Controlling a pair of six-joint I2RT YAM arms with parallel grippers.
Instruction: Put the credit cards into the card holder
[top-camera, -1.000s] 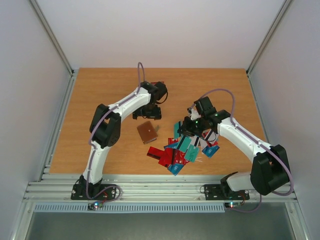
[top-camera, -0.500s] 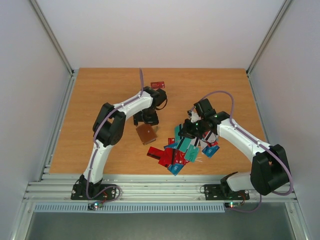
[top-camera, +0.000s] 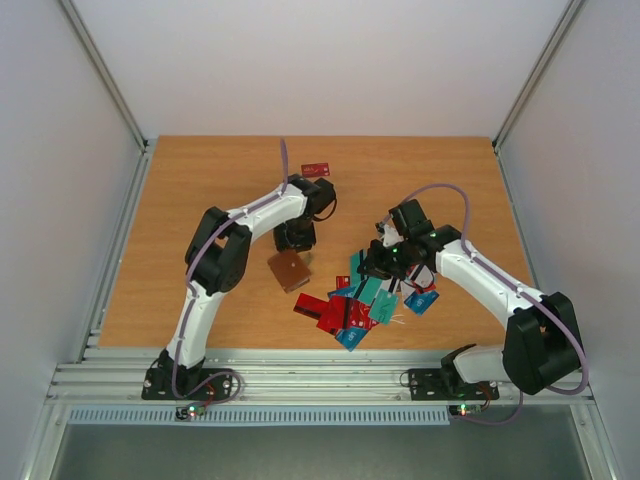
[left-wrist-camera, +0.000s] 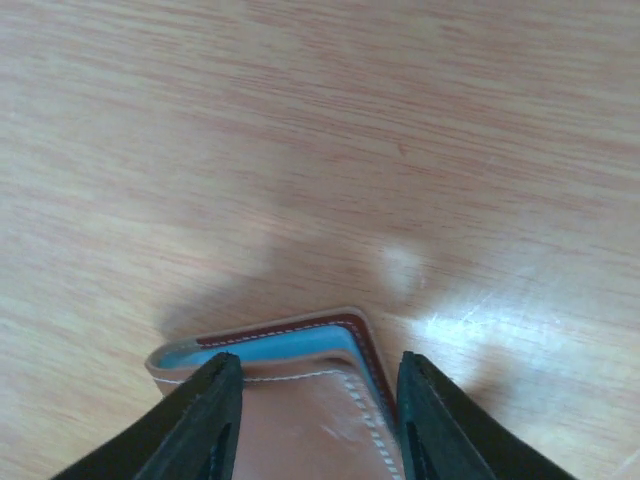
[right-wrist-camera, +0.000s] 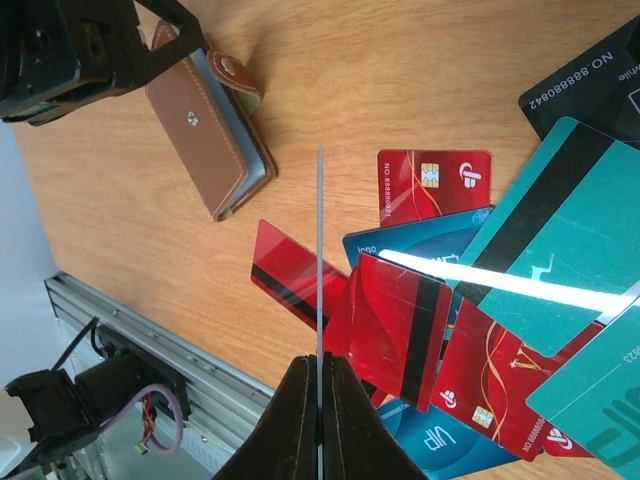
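While the holder (top-camera: 289, 270) lies on the table (top-camera: 180, 200) left of centre, the left gripper (left-wrist-camera: 318, 372) straddles its far end, jaws half narrowed; whether they grip it, I cannot tell. A red card (top-camera: 316, 169) sits well behind. Just right, the cards (top-camera: 345, 312) lie heaped. Above them the right gripper (right-wrist-camera: 320, 368) pinches a thin card (right-wrist-camera: 320, 250) edge-on.

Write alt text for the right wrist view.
The right gripper is shut on a thin card seen edge-on. Red, teal and blue credit cards lie piled on the picture's right; the brown card holder lies upper left on the wooden table.
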